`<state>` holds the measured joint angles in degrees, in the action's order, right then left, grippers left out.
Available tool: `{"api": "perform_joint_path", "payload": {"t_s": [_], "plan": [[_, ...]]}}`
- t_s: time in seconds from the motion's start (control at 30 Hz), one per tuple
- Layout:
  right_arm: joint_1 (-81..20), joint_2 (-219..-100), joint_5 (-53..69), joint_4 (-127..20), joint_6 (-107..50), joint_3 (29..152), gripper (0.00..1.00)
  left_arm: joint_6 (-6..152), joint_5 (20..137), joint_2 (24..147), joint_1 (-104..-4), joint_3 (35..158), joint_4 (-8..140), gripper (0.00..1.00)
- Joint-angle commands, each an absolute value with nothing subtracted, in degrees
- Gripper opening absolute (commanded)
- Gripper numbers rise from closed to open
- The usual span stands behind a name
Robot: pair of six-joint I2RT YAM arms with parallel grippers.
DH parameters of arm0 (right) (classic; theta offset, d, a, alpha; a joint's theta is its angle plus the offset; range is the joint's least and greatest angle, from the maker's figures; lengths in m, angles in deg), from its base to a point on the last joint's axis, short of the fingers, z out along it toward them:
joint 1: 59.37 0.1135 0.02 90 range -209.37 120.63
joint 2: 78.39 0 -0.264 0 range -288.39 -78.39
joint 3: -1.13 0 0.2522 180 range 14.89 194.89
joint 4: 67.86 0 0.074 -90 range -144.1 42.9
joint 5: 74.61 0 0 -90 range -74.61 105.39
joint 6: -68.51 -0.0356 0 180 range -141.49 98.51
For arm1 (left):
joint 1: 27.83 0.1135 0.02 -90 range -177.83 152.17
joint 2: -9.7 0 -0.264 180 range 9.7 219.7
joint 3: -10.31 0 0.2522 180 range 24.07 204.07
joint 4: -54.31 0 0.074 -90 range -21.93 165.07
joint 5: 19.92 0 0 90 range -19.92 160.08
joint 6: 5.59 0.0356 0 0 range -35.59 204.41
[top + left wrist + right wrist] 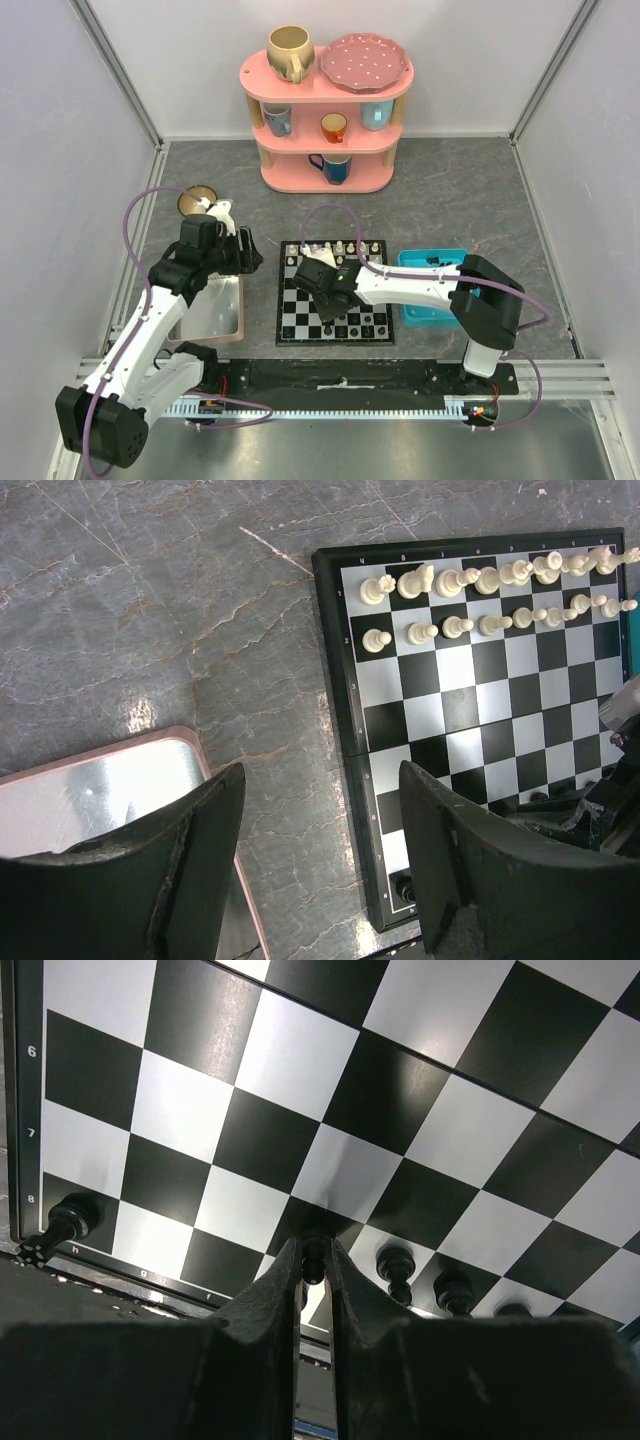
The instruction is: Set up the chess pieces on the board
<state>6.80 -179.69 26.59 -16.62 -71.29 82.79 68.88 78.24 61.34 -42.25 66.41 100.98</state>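
Grey marbled tabletop [470, 200], white walls [60, 150], pink shelf [300, 182], board [300, 315] centred

Could not tell from above the kinds of the tiny cream-white chess pieces [340, 247] on the flat black-and-white checked board [293, 322], lost some of its near rows under the white right arm [400, 288], and saw only a sliver of the small black chess piece [314, 1258] pinched in the right gripper [314, 1248].
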Motion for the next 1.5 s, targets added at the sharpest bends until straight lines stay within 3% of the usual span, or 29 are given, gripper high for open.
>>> {"api": "perform_joint_path", "payload": {"t_s": [0.0,0.4,0.8,1.47], "plan": [[7.2,-180.3,27.0,-17.2,-72.5,83.1,0.22,68.8,79.7,60.8,-41.9,67.3,99.6,0.7],[7.2,-181.0,27.3,-17.1,-72.3,83.6,0.23,68.9,79.9,60.8,-41.9,67.3,99.5,0.7],[7.1,-180.8,28.0,-17.0,-72.1,84.6,0.33,68.9,79.9,60.8,-41.9,67.3,99.5,0.7],[5.8,-177.2,30.0,-16.1,-71.9,87.4,0.4,68.9,80.1,60.9,-41.9,67.3,99.5,0.7]]}}
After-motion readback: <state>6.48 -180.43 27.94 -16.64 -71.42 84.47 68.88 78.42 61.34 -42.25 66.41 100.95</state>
